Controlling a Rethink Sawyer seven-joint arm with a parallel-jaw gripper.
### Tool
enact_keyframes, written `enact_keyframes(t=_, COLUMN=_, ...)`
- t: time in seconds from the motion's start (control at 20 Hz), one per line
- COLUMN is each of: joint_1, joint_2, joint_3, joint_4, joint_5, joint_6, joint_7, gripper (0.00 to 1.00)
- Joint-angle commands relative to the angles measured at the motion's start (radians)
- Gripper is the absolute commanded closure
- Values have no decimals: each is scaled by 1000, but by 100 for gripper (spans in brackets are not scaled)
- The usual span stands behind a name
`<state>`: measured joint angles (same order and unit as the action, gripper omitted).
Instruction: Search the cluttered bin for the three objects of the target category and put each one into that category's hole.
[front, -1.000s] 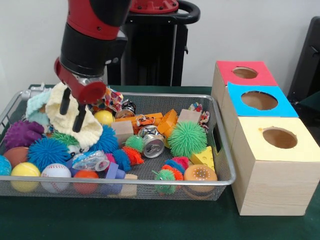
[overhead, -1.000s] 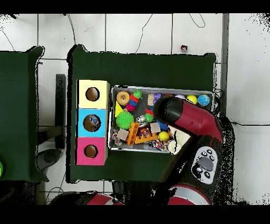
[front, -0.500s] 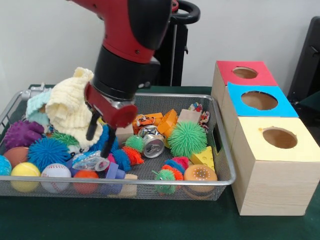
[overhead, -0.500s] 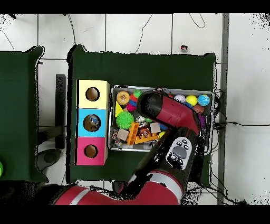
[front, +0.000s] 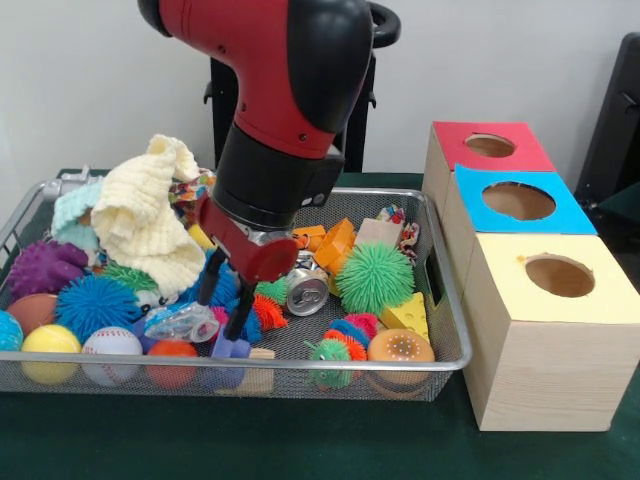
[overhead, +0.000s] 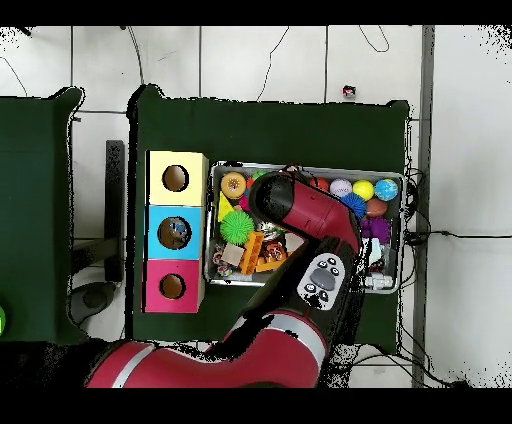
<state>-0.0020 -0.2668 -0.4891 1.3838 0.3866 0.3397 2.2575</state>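
1. Front view: the gripper hangs low over the middle of the wire bin, its two dark fingers apart and clamped on nothing, tips by the clear plastic bottle and the purple block at lower centre.

2. Which category is wanted I can't tell, so the task's things could be any of these. The spiky balls look soft and light; they'd squash under the pads, so a pinch across the middle seems best. The big green spiky ball, right of centre, sits more in the open.

3. The crushed drink can lies just right of the fingers: thin metal, probably slick, easy to dent.

4. Smooth balls line the lower left: a baseball and a yellow ball. Likely firm, and apt to roll away if nudged.

5. In the way: a cream knitted cloth is heaped at upper left and covers whatever lies beneath. A cheese wedge and a doughnut crowd the lower right corner.

6. Three boxes stand at the right: red-topped box, blue-topped box, yellow-topped box, each with a round hole.

7. Overhead view: the red arm stretches over the bin's middle and hides the gripper itself. The green spiky ball shows at the bin's left end, nearest the boxes.
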Motion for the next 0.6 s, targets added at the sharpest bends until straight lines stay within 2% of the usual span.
enact_keyframes(t=0.05, joint_1=-16, joint_2=42, joint_3=32, joint_4=6, joint_5=45, joint_6=-40, joint_7=219, gripper=0)
enact_keyframes(t=0.35, joint_1=-3, joint_2=73, joint_3=-2, joint_4=7, joint_5=19, joint_6=41, joint_7=192, gripper=0)
enact_keyframes(t=0.6, joint_1=-4, joint_2=82, joint_3=-3, joint_4=13, joint_5=21, joint_6=48, joint_7=187, gripper=0)
